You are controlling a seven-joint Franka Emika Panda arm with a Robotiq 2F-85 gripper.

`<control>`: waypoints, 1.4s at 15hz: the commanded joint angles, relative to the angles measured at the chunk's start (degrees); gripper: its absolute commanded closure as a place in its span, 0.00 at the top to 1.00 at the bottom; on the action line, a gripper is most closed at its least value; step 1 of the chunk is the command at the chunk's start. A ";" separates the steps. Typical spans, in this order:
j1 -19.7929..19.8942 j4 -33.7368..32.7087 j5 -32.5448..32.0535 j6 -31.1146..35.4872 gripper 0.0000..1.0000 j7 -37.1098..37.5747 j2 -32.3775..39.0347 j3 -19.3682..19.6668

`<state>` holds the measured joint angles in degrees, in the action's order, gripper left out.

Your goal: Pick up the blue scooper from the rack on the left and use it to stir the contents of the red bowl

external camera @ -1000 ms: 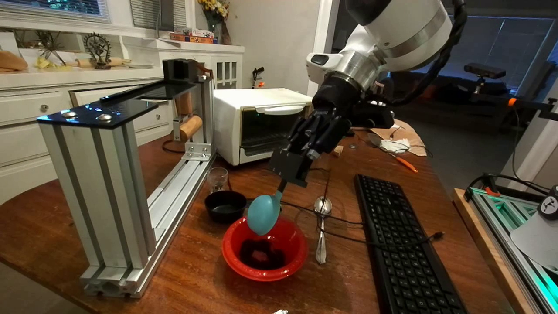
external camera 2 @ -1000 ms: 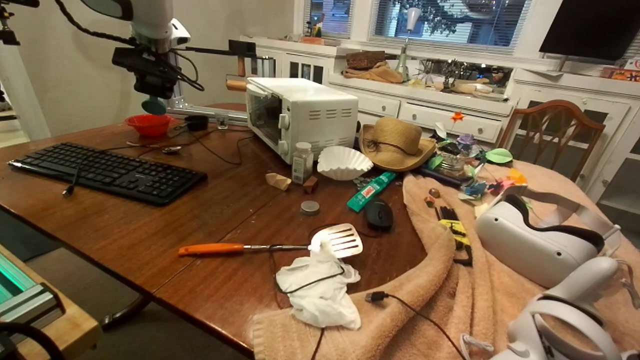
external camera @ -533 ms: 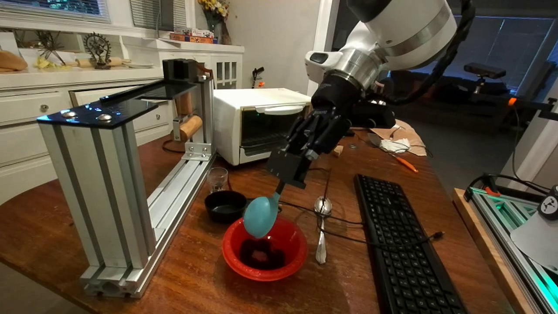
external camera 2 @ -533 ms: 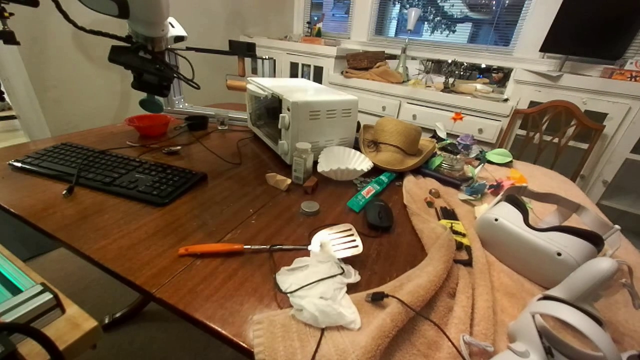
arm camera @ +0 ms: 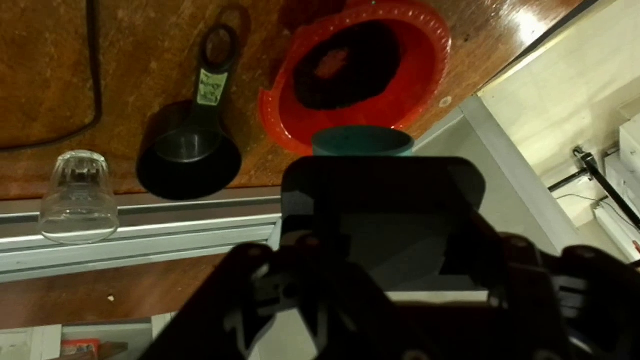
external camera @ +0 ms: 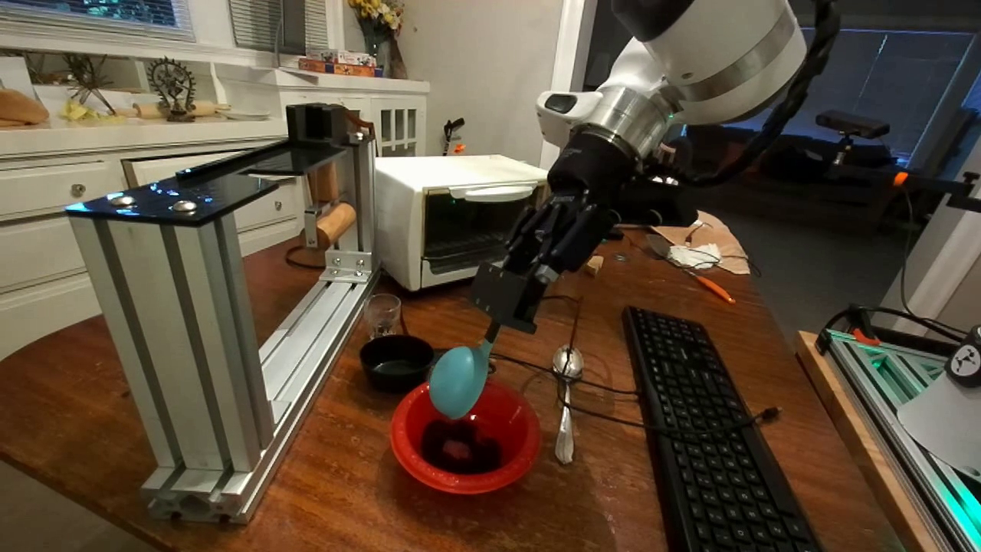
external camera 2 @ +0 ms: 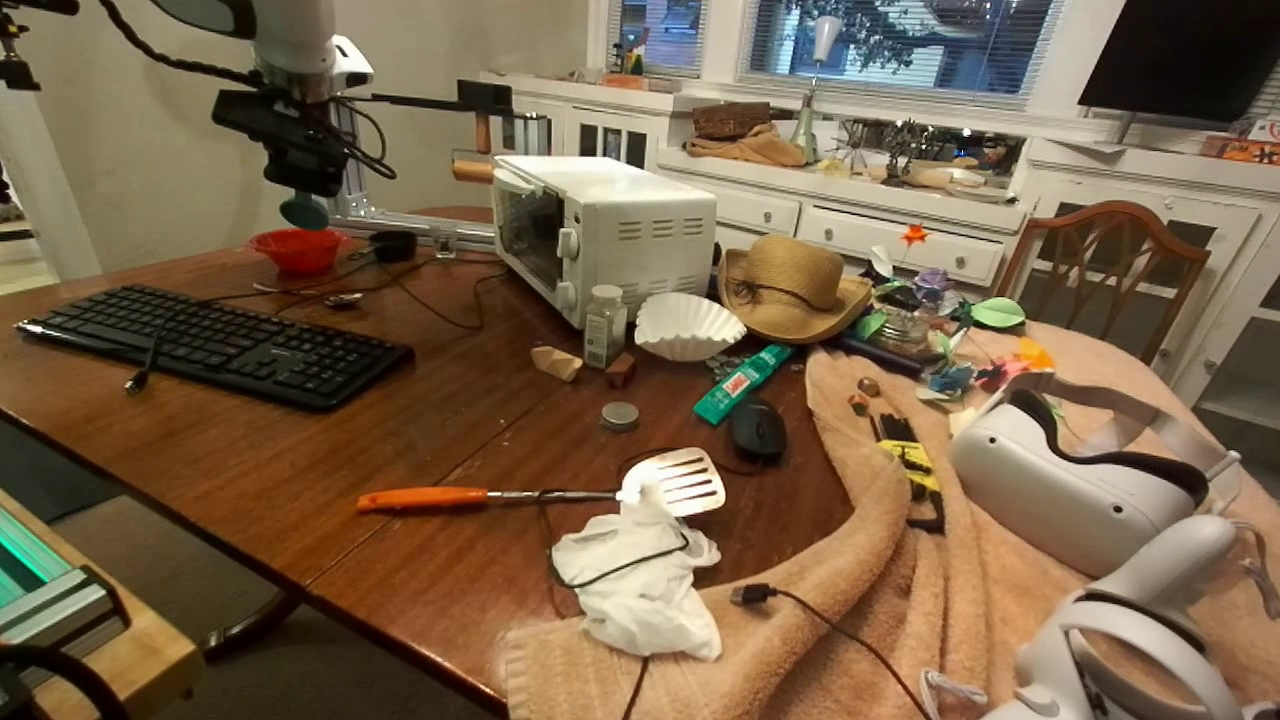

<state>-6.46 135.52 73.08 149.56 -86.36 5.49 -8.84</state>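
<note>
Wrist view | black cup point(arm camera: 189, 167) between glass point(arm camera: 80, 202) and red bowl point(arm camera: 419, 70)

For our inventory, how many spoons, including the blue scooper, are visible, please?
2: blue scooper above the red bowl; silver spoon between bowl and keyboard. Others may be hidden.

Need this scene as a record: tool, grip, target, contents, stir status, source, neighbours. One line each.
tool: blue scooper, head hanging down
grip: gripper shut on the black block at the handle's upper end
target: red bowl, upright on the table
contents: dark brown clump on the bowl's bottom, red showing near its middle
stir status: scooper head above the bowl, apart from the clump
source: rack, standing on the table
neighbours: black cup, clear glass, silver spoon, keyboard
</note>
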 commanded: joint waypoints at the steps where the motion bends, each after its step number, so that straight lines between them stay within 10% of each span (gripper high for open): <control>1: -0.80 0.94 -6.32 0.51 0.35 8.44 -0.88 0.57; 12: -1.62 -3.99 -40.31 -6.87 0.35 47.52 -2.69 0.04; 21: -3.17 -23.64 -66.50 -23.12 0.35 70.21 3.52 -1.12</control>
<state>-8.91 119.64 12.61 131.59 -20.95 4.58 -9.74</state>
